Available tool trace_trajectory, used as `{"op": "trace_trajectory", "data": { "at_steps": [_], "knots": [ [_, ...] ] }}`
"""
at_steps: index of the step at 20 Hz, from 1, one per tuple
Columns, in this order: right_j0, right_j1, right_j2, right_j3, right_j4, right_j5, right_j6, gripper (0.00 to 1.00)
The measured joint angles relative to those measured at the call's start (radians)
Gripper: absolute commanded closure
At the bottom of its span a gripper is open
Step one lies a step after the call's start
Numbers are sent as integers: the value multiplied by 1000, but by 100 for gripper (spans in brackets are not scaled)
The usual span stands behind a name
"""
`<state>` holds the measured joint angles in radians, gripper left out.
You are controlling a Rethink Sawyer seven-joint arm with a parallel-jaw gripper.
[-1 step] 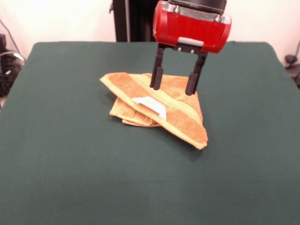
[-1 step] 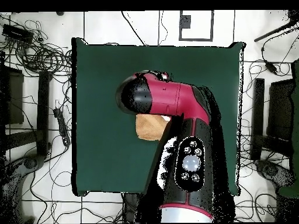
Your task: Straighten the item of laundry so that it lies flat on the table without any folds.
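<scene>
Terry towel [image 1: 159, 110] folded mid-tabletop [image 1: 70, 164], label [image 1: 151, 105] up | my fingers [image 1: 156, 77] spread, empty, above its far edge | pinch top layer only, draw outward low.

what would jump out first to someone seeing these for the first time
The red-bodied pincer hangs open over the middle of the table, its two black fingers reaching down to a folded orange-tan towel. The towel lies in doubled layers with a white label showing. From overhead the red and black arm hides most of the towel.
</scene>
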<state>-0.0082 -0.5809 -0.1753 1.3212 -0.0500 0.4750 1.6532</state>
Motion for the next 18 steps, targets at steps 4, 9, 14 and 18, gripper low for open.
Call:
{"op": "trace_trajectory", "data": {
  "at_steps": [4,9,14,18],
  "knots": [
    [0,0,-8,0,0,0,0,0],
    [1,0,-9,0,0,0,0,0],
    [1,0,-9,0,0,0,0,0],
    [1,1,-9,0,0,0,0,0]
  ]
}}
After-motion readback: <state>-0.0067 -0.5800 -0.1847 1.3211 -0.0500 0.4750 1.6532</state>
